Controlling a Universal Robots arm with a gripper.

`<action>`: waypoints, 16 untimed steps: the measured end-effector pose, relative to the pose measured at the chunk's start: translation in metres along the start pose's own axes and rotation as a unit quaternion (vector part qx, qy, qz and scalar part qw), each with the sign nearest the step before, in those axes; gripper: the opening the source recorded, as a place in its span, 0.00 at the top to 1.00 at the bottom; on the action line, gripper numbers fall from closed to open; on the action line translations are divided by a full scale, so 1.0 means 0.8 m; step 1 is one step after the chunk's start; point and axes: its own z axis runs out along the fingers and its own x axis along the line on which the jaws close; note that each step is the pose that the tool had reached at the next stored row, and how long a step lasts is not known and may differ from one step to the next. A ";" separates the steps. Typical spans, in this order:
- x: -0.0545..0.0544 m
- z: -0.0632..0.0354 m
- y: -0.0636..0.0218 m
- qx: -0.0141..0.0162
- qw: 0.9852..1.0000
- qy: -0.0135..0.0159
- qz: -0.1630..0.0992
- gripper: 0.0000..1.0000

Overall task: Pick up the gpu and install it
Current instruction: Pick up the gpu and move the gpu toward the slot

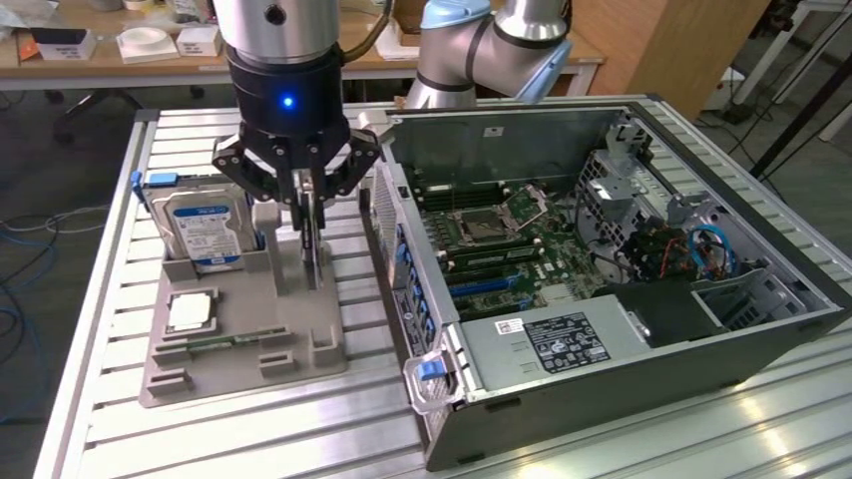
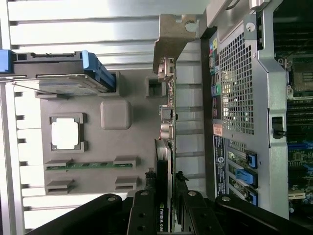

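The gpu is a thin dark card standing on edge over the grey holder tray, to the exterior view's left of the open computer case. My gripper comes down on it from above, its black fingers pressed against both faces of the card. In the wrist view the gpu appears edge-on, its silvery end bracket at the far end. There my gripper is shut on the card's near end. I cannot tell whether the card's lower edge still rests in the tray.
Also on the tray are a silver hard drive with a blue-white label, a square processor and a green memory stick. The case's perforated rear wall stands close beside the card. The motherboard lies exposed inside the case.
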 end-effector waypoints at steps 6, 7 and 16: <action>0.000 -0.002 0.000 0.000 1.000 0.000 0.000 0.74; 0.000 -0.003 0.000 0.000 1.000 0.000 0.000 0.74; 0.000 -0.007 0.000 0.000 1.000 0.000 0.000 0.74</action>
